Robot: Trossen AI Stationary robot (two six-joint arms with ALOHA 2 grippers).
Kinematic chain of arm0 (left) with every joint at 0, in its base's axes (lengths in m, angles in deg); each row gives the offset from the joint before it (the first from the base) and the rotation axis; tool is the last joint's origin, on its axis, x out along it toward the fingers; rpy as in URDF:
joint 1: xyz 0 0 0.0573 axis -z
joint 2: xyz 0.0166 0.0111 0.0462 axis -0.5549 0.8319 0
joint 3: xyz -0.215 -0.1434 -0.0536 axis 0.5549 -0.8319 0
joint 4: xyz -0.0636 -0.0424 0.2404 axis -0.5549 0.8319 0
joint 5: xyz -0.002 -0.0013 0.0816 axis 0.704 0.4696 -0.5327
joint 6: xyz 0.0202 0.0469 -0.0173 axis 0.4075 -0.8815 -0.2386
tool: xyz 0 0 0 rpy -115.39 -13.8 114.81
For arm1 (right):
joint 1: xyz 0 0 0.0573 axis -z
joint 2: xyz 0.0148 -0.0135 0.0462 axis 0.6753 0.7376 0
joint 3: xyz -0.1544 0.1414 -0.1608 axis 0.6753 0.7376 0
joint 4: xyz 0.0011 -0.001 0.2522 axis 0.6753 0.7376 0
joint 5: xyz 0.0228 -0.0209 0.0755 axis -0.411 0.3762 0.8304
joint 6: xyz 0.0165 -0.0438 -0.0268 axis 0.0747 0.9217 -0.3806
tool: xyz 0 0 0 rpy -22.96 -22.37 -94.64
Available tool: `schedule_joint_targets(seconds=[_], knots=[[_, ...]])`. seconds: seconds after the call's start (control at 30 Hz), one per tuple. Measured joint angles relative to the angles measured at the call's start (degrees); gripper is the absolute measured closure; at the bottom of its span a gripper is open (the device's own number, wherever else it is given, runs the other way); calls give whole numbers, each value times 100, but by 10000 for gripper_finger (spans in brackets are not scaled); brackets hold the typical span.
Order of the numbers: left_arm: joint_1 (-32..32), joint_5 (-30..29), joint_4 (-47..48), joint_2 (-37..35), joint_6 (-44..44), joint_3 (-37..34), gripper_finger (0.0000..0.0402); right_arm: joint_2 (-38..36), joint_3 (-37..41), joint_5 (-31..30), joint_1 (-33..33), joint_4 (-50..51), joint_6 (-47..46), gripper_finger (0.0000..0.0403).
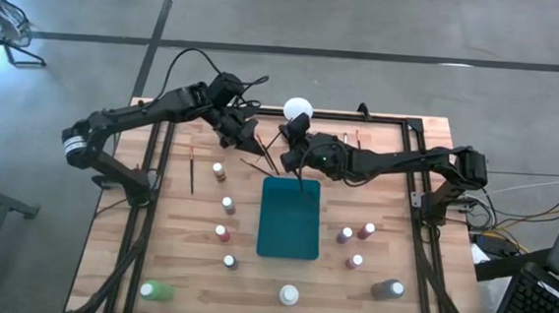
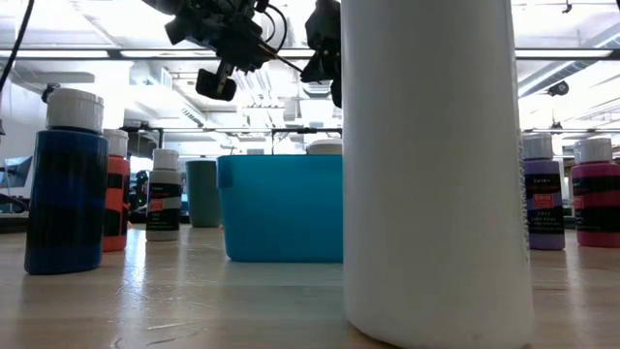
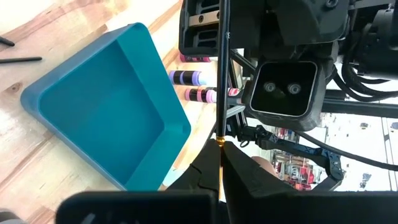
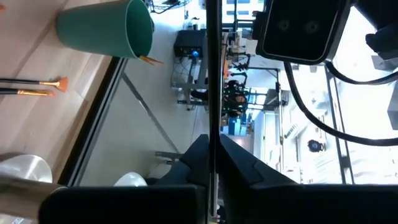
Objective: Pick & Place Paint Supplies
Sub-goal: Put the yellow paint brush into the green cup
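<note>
Both arms reach in over the far side of the bench (image 1: 183, 268), claws meeting above the far edge of the teal tray (image 1: 289, 218). Left claw (image 1: 257, 145) is clamped tight on a thin dark brush (image 1: 264, 162) — the shaft runs straight out between its fingers (image 3: 205, 177) in its wrist view. Right claw (image 1: 291, 157) is pinched narrow too, a thin brush shaft (image 4: 212, 81) between its fingers (image 4: 239, 168); can't tell if it's the same brush. Rest of the supplies — small bottles (image 1: 228, 204) either side of the tray, another brush (image 1: 192, 169) lying on the left.
</note>
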Motion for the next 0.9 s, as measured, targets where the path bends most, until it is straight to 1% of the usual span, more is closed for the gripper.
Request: schedule_joint_targets(seconds=[0.17, 0.27, 0.37, 0.47, 0.57, 0.63, 0.73, 0.83, 0.9], knots=[[2, -34, -151, 0, -36, 0, 349, -2, 0, 0, 7, -32, -20, 392], [2, -72, -135, 0, -182, 0, 315, -23, 0, -6, 0, 17, -25, 393], [2, -95, -121, 0, -395, 0, 277, -125, 0, -26, -20, 271, -66, 393], [-11, -96, -120, -4, -690, 0, 236, -322, 0, 20, -68, 851, -433, 393], [-23, -100, -123, -24, -1207, 20, 202, -618, 0, 282, -93, 1637, -1153, 394], [-24, -100, -130, -46, -1638, 39, 186, -875, 0, 562, -90, 2221, -1739, 394], [-24, -127, -140, -59, -2145, 55, 173, -1310, 0, 1287, -79, 2908, -2783, 394], [27, -482, -217, -66, -2727, 61, 171, -1723, 2, 2227, -7, 3114, -4026, 394], [87, -877, -482, -66, -3190, 44, 172, -1944, 2, 2964, 91, 3136, -4863, 394]])
